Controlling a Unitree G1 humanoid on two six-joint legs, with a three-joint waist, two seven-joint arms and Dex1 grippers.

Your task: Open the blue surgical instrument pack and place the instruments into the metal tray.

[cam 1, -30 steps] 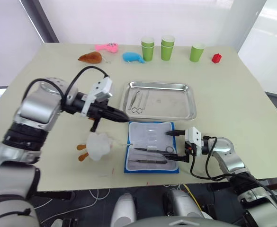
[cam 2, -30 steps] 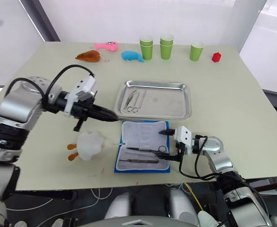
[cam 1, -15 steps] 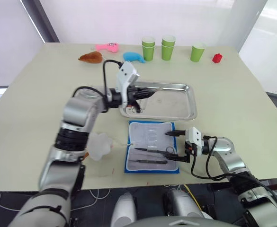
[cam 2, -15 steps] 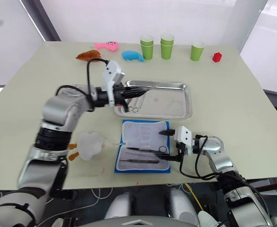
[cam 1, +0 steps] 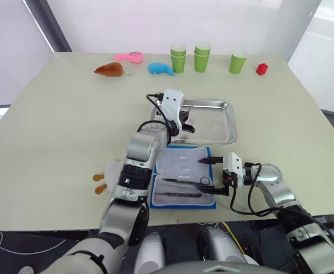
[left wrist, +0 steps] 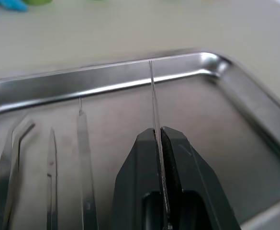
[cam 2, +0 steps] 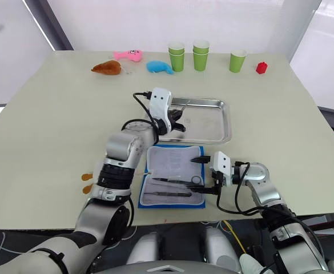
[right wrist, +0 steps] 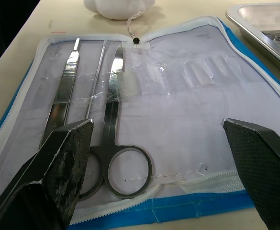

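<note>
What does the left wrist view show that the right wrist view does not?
Left wrist view: the left end effector shut on a thin instrument above the metal tray.

Right wrist view: the open blue surgical instrument pack holding scissors, between the wide-open fingers of the right end effector.

Both: the tray and instruments lying in it.

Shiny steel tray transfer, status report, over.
Left gripper shut on thin silvery instrument over shiny steel tray. Right gripper open over opened blue fabric pack. Nothing blocking.

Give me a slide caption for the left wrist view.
Left gripper holds a thin probe over the metal tray.
</note>
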